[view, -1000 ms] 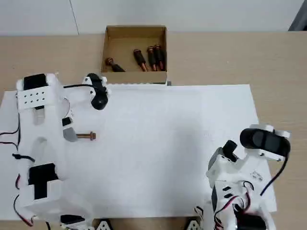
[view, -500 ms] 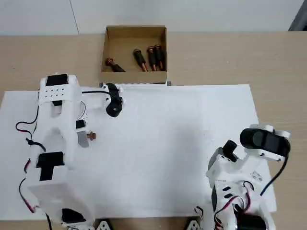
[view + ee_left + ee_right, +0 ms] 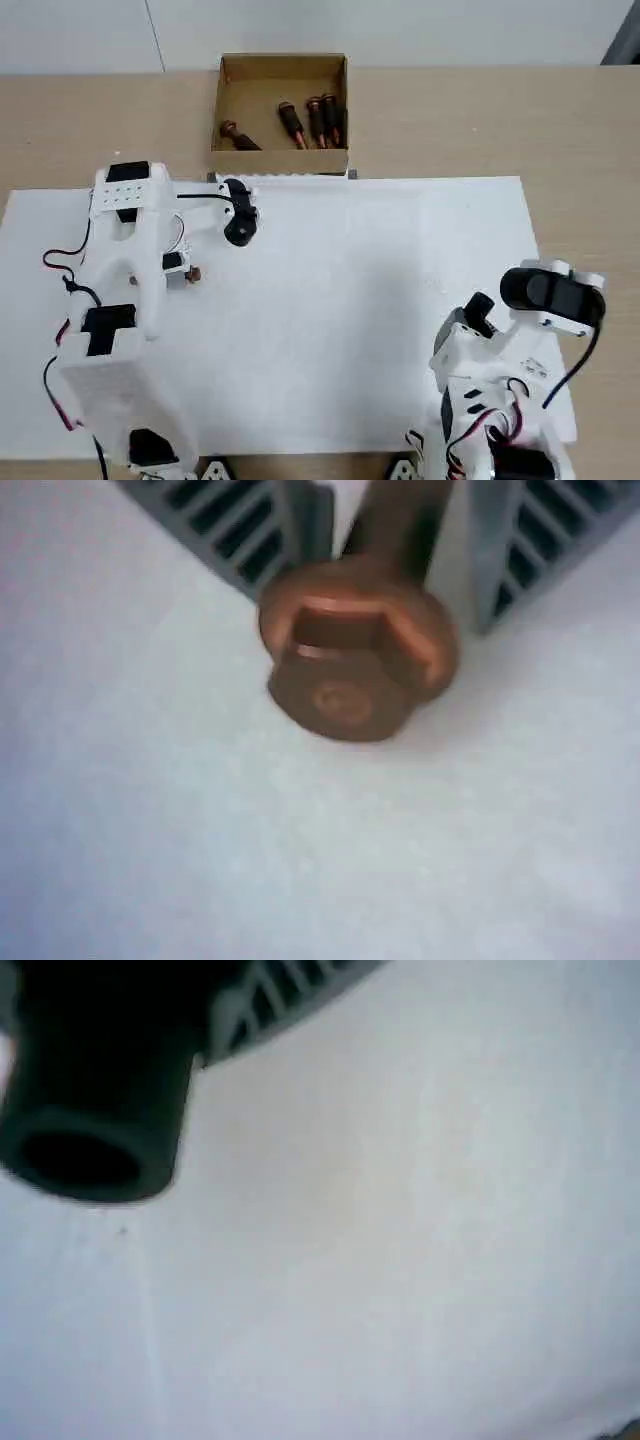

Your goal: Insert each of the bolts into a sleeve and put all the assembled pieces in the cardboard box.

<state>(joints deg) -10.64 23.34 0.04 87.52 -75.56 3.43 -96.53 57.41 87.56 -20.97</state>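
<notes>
A copper bolt lies low over the white paper, its hex head toward the camera. My left gripper is open around the bolt's shaft, with a grey ribbed finger on each side. From above, only the bolt head pokes out beside the left gripper. My right gripper is shut on a black sleeve, whose open end hangs just above the paper. The right arm stays folded at the near right corner. The cardboard box stands at the back and holds several assembled pieces.
A white paper sheet covers the wooden table between the two arms. The left arm's black camera hangs close to the box's front wall.
The left arm has swung right and toward the box, covering the bolt's shaft; the bolt head has shifted slightly toward the box with it. The right arm has not moved.
</notes>
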